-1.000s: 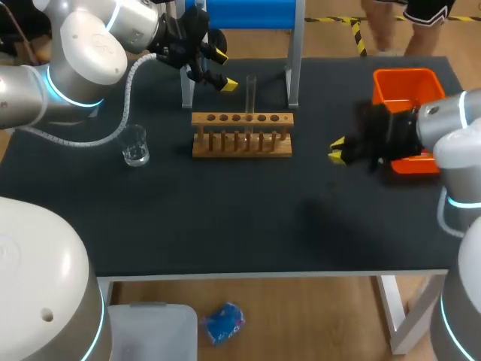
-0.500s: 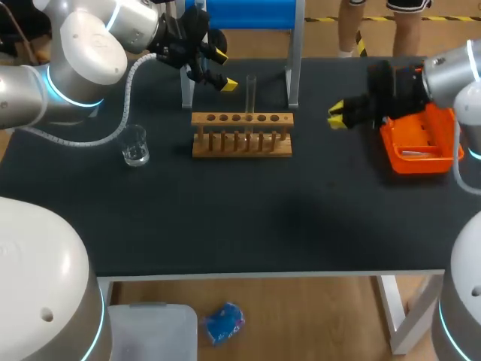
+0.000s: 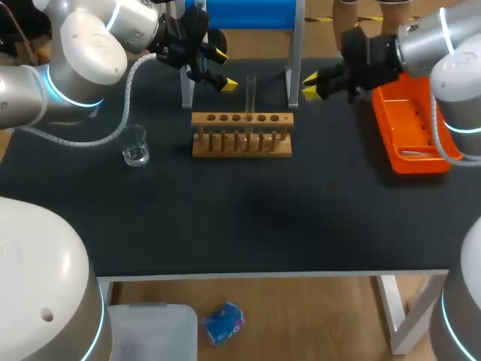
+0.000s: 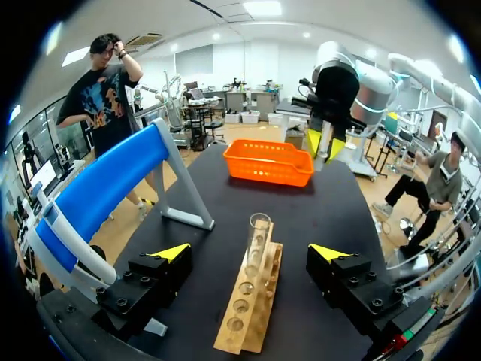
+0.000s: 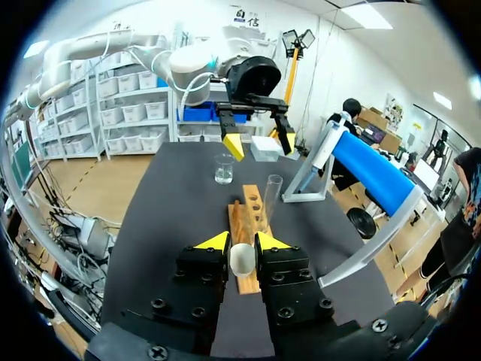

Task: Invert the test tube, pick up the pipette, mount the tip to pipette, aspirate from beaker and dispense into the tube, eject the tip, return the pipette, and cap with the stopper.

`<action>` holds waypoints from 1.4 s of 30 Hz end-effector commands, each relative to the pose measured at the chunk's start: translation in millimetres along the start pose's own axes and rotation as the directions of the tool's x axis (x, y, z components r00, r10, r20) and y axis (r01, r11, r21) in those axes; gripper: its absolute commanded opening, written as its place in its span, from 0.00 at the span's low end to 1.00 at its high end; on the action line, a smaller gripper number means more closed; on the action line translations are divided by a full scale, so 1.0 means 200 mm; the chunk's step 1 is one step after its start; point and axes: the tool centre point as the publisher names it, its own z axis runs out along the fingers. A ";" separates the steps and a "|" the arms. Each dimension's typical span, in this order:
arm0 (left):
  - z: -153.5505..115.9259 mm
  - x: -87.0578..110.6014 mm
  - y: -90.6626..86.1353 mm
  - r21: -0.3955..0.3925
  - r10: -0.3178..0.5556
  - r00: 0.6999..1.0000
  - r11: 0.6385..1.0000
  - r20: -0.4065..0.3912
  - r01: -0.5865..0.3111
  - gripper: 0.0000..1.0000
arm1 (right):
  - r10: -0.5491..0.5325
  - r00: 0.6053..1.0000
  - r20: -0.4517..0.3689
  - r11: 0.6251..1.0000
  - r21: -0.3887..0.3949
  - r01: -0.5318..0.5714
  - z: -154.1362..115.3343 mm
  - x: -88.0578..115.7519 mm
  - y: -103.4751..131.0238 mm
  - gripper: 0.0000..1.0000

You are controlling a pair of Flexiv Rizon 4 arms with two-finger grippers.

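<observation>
Glass test tube [image 3: 250,94] stands upright in the rack [image 3: 241,147] at upper centre, our left jaws apart beside it, our right jaws clamped on the pale stopper [image 5: 242,258] nearby, so we judge only capping is left.

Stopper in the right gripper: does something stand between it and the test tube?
Nothing visible does. The stopper in the right gripper faces the test tube over the near end of the wooden rack; the grey stand leg is beside that line.

Black table [image 3: 225,218] bears a wooden rack [image 3: 241,147], beaker [image 3: 136,147] and orange basket [image 3: 402,113].
</observation>
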 end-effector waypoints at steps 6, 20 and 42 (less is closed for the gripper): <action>-0.01 0.00 0.00 -0.005 -0.001 1.000 1.000 -0.004 0.001 1.00 | 0.000 1.000 -0.003 1.000 0.000 0.000 0.00 0.00 0.00 0.00; -0.01 0.00 0.00 -0.005 -0.001 1.000 1.000 -0.004 0.001 1.00 | -0.047 0.998 -0.037 0.998 -0.030 0.046 0.08 -0.07 0.09 0.00; -0.01 0.00 0.00 -0.005 -0.001 1.000 1.000 -0.004 0.001 1.00 | -0.142 0.981 -0.136 0.990 -0.042 0.137 0.37 -0.20 0.36 0.00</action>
